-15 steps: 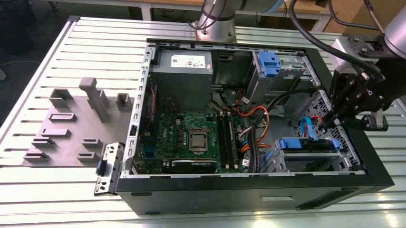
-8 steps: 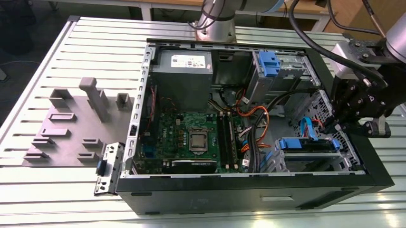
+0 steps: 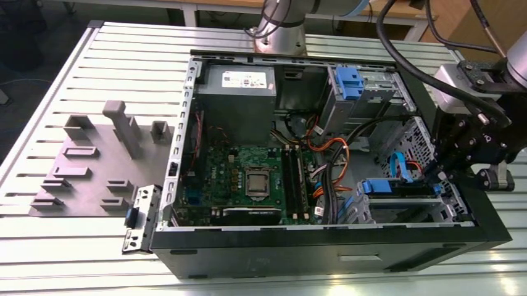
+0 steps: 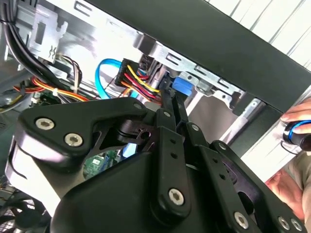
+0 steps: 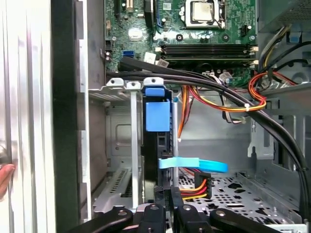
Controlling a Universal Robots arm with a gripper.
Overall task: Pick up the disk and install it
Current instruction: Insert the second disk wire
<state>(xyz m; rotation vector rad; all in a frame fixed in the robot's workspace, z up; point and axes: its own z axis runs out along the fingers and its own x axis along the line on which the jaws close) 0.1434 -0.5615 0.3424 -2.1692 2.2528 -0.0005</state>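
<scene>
The disk [image 3: 387, 187] sits in the drive cage [image 3: 403, 206] at the corner of the open computer case on the exterior view's right, its blue bracket [image 5: 157, 114] showing at the cage mouth. In the first wrist view it is edge-on and dark [image 5: 151, 160]. My gripper [image 3: 435, 177] reaches into that corner from the right. Its black fingers [image 4: 170, 109] lie close together, shut, with their tips at the disk's blue bracket [image 4: 182, 86]. A blue data cable [image 5: 194, 165] and a red-yellow power plug [image 5: 197, 184] hang right beside the disk.
Inside the case lie a motherboard [image 3: 247, 179], a grey power-supply box [image 3: 237, 83], a second blue-fronted bay [image 3: 350, 83] and thick black cables [image 5: 209, 90]. A grey fixture [image 3: 99, 160] stands at the exterior view's left. A person's hand [image 4: 296, 131] is close by, outside the case.
</scene>
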